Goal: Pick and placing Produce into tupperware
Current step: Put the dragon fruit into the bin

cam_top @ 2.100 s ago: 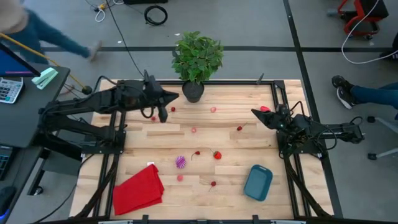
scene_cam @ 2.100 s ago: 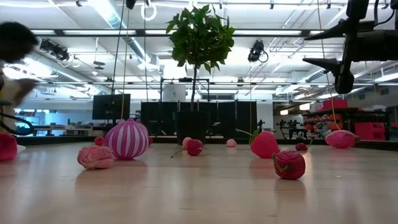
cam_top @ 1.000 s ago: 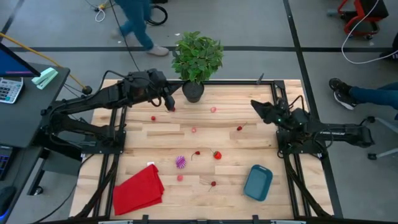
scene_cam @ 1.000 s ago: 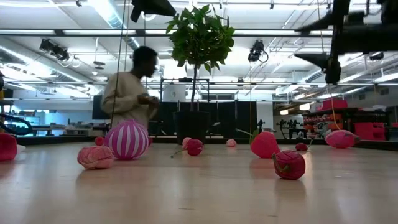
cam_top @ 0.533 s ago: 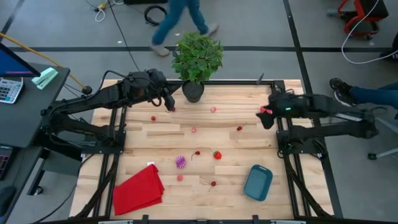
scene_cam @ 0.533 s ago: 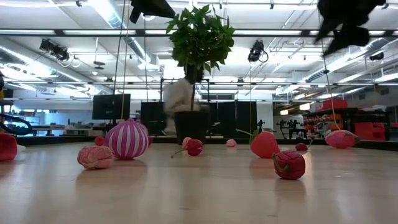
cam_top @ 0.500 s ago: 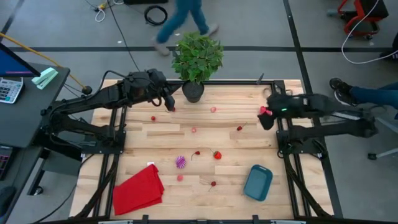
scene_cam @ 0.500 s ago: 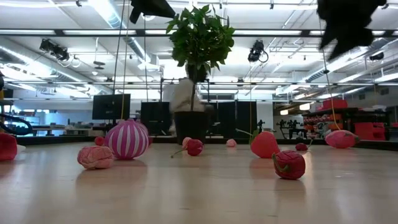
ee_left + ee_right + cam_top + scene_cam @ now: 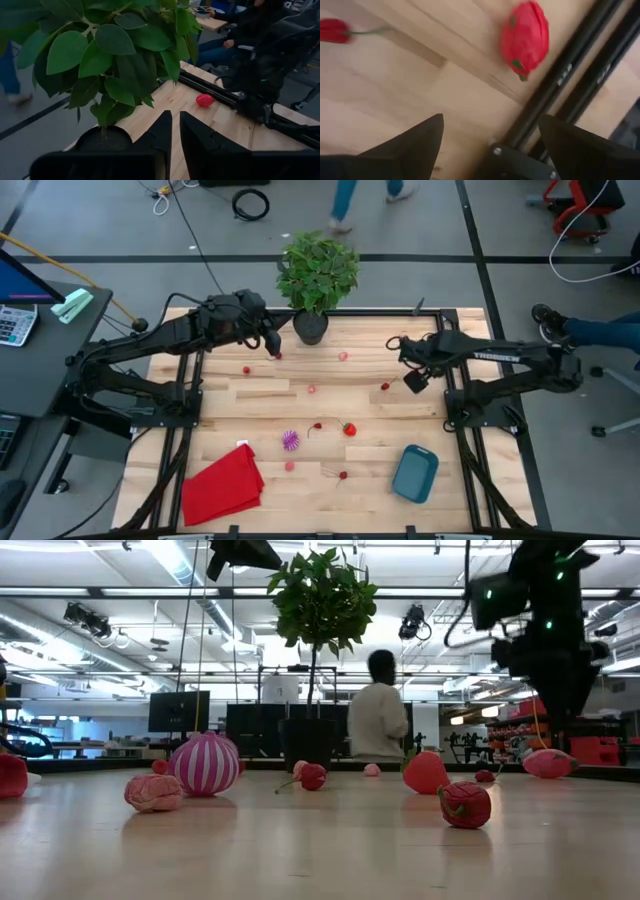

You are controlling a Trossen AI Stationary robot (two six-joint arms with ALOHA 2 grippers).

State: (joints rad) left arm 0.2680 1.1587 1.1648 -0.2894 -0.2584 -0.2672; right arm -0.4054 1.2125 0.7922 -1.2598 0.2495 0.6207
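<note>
Small red and pink produce pieces lie scattered on the wooden table (image 9: 400, 420), among them a cherry (image 9: 385, 387), a strawberry (image 9: 348, 429) and the purple-and-white striped ball (image 9: 290, 440). The teal tupperware (image 9: 415, 473) sits toward the near right. My right gripper (image 9: 412, 378) hangs open above the far right of the table; its wrist view shows the open fingers (image 9: 490, 140) above bare wood, with a red piece (image 9: 525, 37) by the black frame rail. My left gripper (image 9: 270, 340) is shut (image 9: 175, 135), raised beside the plant pot (image 9: 310, 328).
A potted plant (image 9: 318, 272) stands at the far edge, its leaves close to my left gripper. A red cloth (image 9: 222, 485) lies at the near left. Black frame rails (image 9: 450, 410) run along the table's sides. A person (image 9: 378, 722) passes behind the table.
My right arm has lowered near the table's right edge, and its gripper has tipped from level to pointing down at the table. A person has walked from left to right behind the table.
</note>
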